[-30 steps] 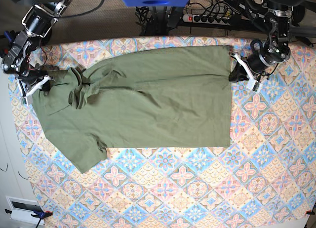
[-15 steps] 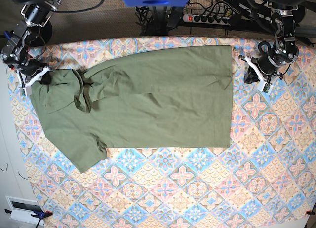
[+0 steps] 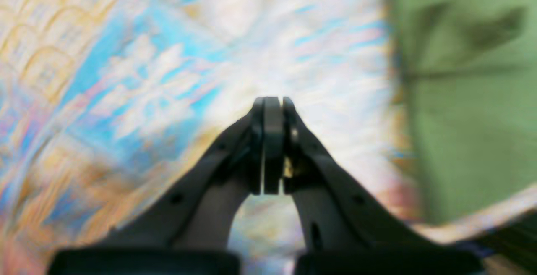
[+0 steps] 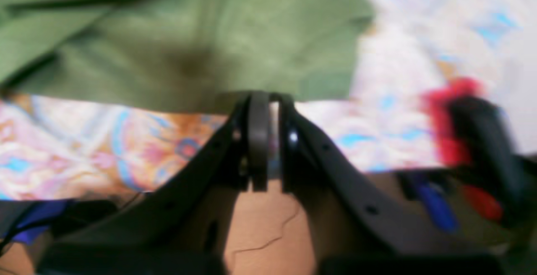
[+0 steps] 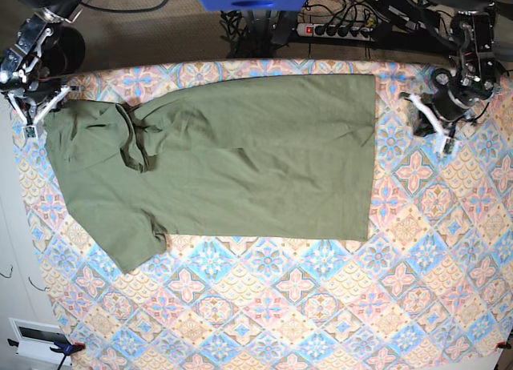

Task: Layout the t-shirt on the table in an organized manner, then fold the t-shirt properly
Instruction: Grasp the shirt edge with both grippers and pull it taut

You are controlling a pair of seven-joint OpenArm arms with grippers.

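T-shirt is lying flat on the counter, toward the counter's far side, hem end toward the left pincer, collar and sleeves toward the right pincer. Collar area of the shirt is bunching into folds; the rest is lying mostly smooth. Left pincer is sitting over bare patterned cloth just beside the shirt's hem, apart from it; its tips are pressing together with nothing between them, clear in the left wrist view. Right pincer is sitting at the shirt's far sleeve corner, near the counter edge. Right wrist view is showing its tips nearly together with a thin gap; blurred, so can't tell if fabric is pinched.
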